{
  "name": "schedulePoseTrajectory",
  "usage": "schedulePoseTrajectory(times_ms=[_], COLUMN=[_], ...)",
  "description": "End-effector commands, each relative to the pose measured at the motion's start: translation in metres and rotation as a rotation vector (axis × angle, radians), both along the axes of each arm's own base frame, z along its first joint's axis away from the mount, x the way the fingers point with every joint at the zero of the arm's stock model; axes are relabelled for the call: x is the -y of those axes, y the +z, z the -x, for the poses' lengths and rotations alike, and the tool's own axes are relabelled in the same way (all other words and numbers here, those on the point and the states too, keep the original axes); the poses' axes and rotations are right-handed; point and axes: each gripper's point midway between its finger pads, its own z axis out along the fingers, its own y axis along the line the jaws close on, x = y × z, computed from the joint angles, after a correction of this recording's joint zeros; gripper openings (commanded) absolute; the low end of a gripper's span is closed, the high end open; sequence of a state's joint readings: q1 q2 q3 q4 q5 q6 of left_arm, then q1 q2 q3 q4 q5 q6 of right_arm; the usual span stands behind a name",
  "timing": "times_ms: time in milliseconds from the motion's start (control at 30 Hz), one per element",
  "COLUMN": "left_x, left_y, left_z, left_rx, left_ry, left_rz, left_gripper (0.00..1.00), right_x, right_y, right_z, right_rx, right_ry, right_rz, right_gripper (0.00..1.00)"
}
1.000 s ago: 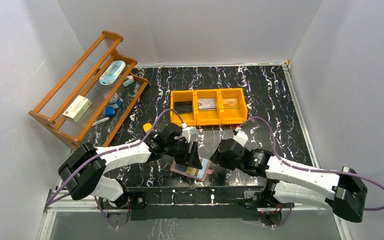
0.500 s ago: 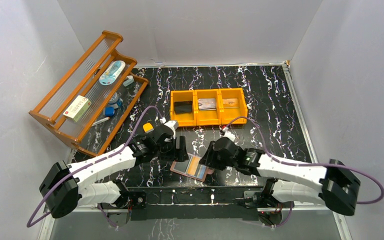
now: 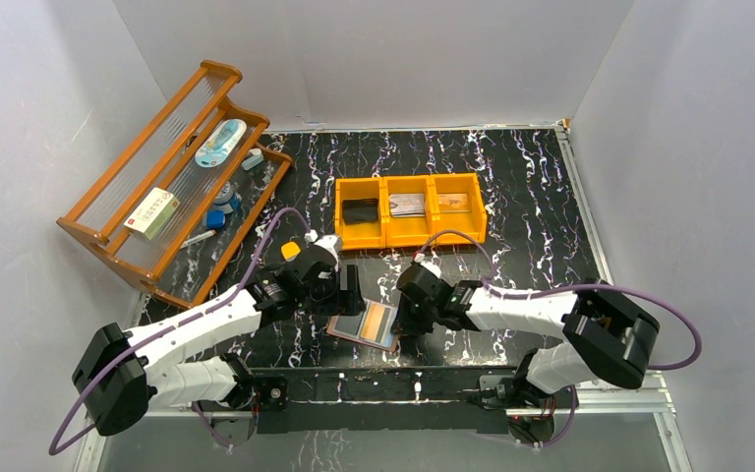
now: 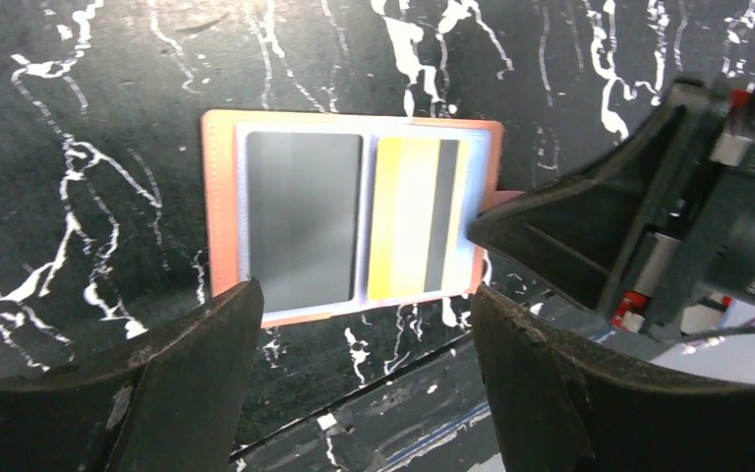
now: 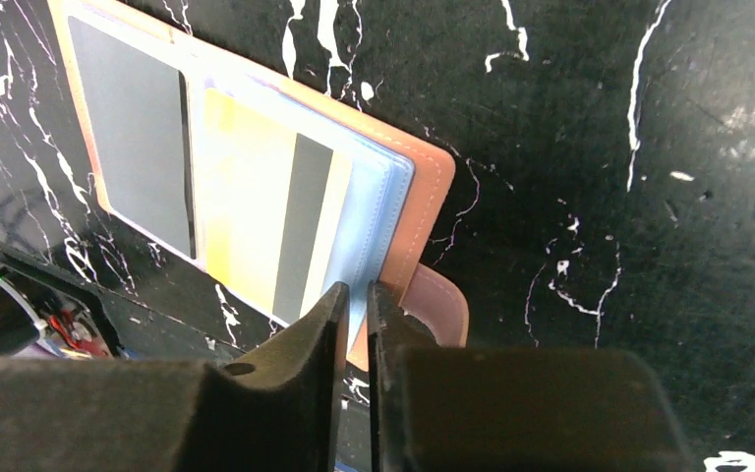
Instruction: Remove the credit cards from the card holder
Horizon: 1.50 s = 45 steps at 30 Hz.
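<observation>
The salmon-pink card holder [image 3: 364,324] lies open and flat near the table's front edge. Its pale blue lining holds a grey card [image 4: 303,216] on the left and a yellow-orange card with a dark stripe [image 4: 408,216] on the right. My left gripper [image 3: 346,291] is open and empty, hovering over the holder's back left corner. My right gripper [image 3: 406,317] is shut, its tips [image 5: 358,287] on the holder's right edge [image 5: 433,197] beside the snap tab [image 5: 442,300]. It also shows in the left wrist view [image 4: 511,231].
An orange three-compartment tray [image 3: 410,236] stands behind the holder with a dark card, a grey card and a tan card in it. A wooden rack [image 3: 172,167] with small items stands at the back left. The table's front edge runs just below the holder.
My left gripper has drawn back to the left, over the holder's back left corner. My right gripper has moved left onto the holder's right edge. The holder has shifted a little to the left.
</observation>
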<state>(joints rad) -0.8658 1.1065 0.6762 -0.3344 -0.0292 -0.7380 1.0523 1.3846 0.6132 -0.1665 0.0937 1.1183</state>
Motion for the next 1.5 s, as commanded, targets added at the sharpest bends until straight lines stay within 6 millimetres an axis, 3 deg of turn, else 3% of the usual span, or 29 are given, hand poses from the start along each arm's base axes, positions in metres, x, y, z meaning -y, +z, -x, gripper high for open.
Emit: schedulePoseTrajectory(times_ms=[0, 133, 233, 367, 533, 767, 800, 1067, 1267, 1467], left_x=[0.017, 0.033, 0.038, 0.051, 0.060, 0.041, 0.039, 0.053, 0.050, 0.044], left_y=[0.015, 0.011, -0.011, -0.029, -0.031, -0.053, -0.047, -0.042, -0.055, -0.059], left_z=[0.001, 0.002, -0.005, 0.001, 0.009, 0.007, 0.005, 0.023, 0.034, 0.032], left_rx=[0.023, -0.006, -0.059, -0.137, -0.169, -0.224, -0.212, -0.283, -0.343, -0.335], left_ry=[-0.065, -0.118, -0.090, -0.120, -0.143, -0.067, -0.063, -0.169, -0.172, -0.137], left_rz=[0.093, 0.125, 0.081, 0.107, 0.200, 0.192, 0.224, 0.419, 0.414, 0.404], left_gripper=[0.77, 0.76, 0.74, 0.66, 0.56, 0.54, 0.54, 0.54, 0.46, 0.39], right_x=[0.038, 0.041, 0.041, 0.044, 0.040, 0.036, 0.035, 0.030, 0.029, 0.028], right_y=[-0.030, -0.034, -0.047, -0.059, -0.057, -0.056, -0.056, -0.055, -0.056, -0.056], right_z=[-0.015, -0.023, -0.018, -0.010, -0.009, -0.007, -0.006, -0.006, -0.005, -0.004], right_rx=[0.046, 0.038, -0.012, -0.062, -0.069, -0.082, -0.082, -0.090, -0.099, -0.101], right_ry=[0.040, 0.085, 0.115, 0.081, 0.074, 0.062, 0.062, 0.056, 0.051, 0.052], right_rz=[0.187, 0.191, 0.202, 0.199, 0.169, 0.138, 0.130, 0.105, 0.096, 0.090], right_gripper=[0.19, 0.18, 0.16, 0.16, 0.18, 0.18, 0.18, 0.18, 0.18, 0.18])
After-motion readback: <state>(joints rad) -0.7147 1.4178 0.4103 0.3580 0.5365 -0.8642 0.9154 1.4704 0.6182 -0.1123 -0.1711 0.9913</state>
